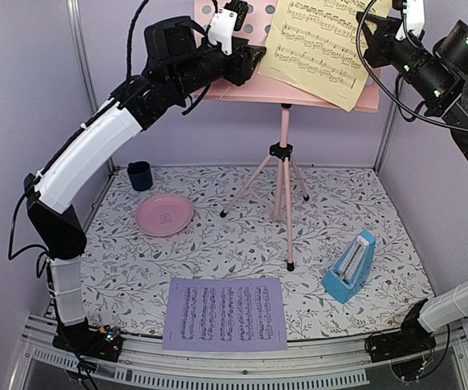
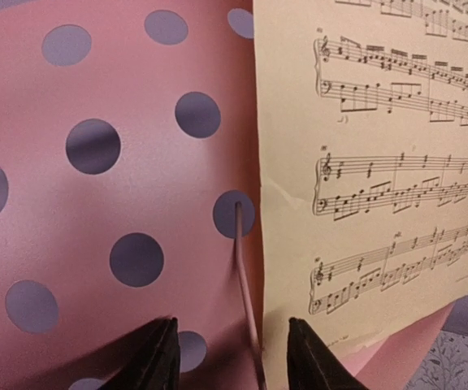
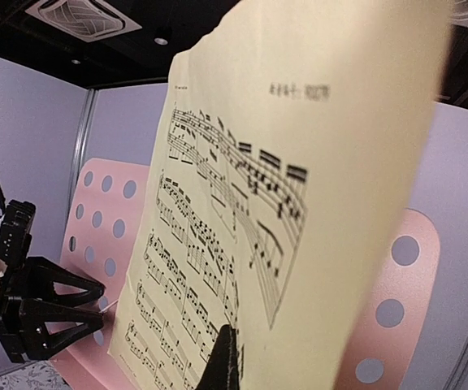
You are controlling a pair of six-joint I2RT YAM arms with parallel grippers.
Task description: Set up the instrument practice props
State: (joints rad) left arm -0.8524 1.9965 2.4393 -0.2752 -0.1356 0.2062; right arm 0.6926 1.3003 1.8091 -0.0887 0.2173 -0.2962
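Yellow sheet [image 1: 319,49], pinched by the right hand [image 1: 370,36], leans on the music stand's desk [image 1: 299,96] at 12 o'clock, left hand [image 2: 230,361] released beside it; next, close the left hand on the stand's thin pink arm.

My left arm [image 1: 88,150] rises from its base at the near left corner. Its elbow bends out over the left edge and its forearm runs roughly level toward the far edge. My left gripper [image 1: 257,55] hangs there, high above the surface, jaws spread with a clear gap between the two dark fingers [image 2: 157,361]. My right arm [image 1: 460,302] rises from the near right corner, leaves view past the right edge and shows again high at the far right corner, wrist pointing left. My right gripper [image 1: 369,34] is pinched on the yellow sheet [image 1: 319,49]. Only one finger [image 3: 226,357] shows; the other is hidden behind the paper.
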